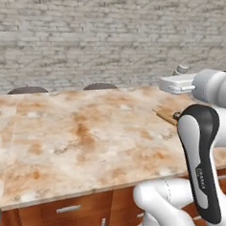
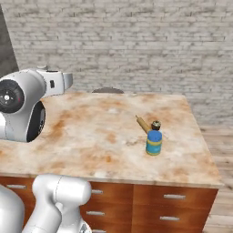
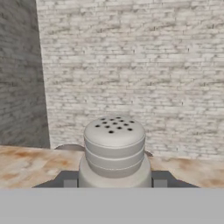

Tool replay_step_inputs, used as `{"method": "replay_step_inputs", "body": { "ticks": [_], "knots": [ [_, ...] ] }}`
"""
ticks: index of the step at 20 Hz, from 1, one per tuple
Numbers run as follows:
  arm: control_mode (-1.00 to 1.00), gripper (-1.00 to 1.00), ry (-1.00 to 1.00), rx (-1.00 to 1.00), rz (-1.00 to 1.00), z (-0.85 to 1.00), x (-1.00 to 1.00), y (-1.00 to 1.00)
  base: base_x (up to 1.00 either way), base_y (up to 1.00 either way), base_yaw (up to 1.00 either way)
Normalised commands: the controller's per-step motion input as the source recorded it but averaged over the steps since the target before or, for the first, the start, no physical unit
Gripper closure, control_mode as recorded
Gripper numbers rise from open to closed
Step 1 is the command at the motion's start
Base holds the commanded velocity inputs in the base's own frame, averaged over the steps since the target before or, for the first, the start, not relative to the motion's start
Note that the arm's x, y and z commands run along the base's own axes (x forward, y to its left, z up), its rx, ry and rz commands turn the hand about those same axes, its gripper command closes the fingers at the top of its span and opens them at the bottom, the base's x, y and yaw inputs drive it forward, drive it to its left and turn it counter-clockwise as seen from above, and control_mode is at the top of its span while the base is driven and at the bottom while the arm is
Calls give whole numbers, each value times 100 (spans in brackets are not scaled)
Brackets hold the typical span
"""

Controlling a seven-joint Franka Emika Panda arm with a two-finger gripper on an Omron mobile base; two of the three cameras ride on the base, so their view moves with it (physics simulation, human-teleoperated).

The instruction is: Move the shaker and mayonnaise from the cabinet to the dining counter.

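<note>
item: shaker (image 3: 114, 151). small grey piece with a rounded perforated cap, dark holes on top, ridged bands below. upright in the hand view, seated between the two dark finger tips (image 3: 70, 180) of the gripper (image 3: 114, 183), which press its lower body on either side. pincer clamped on the shaker. in the left base view its cap (image 1: 181, 69) pokes up above the white hand, over the far right part of the counter; in the right base view it (image 2: 42, 68) shows as a small grey nub atop the hand, over the left part.

item: mayonnaise (image 2: 154, 142). stout jar, blue and teal body with a yellowish band. stands upright on the dining counter (image 2: 91, 136), right of centre in the right base view, towards the near edge.

item: dining counter. wide beige marble-look top with orange-brown blotches, on a brown wood base with silver-handled drawers (image 2: 173, 196).

item: rolling pin (image 2: 143, 124). light wood, lies flat on the top just behind the jar, angled back and to the left. a small dark round object (image 2: 156, 124) sits just beyond the jar top; what it is cannot be told.

item: stool tops (image 1: 100, 86). two dark rounded shapes behind the far edge of the counter.

backdrop: pale grey brick wall (image 3: 140, 70), with a darker wall section at the left of the hand view.
</note>
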Motion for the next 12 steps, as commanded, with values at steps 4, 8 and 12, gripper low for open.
{"method": "replay_step_inputs", "body": {
  "ticks": [4, 8, 12],
  "knots": [
    [100, 100, 0, 0, 0, 0, 0, 0, 47, 21, 7],
    [100, 100, 0, 0, 0, 0, 0, 0, 54, 20, 6],
    [100, 100, 0, 0, 0, 0, 0, 0, 50, 26, 7]
  ]
}}
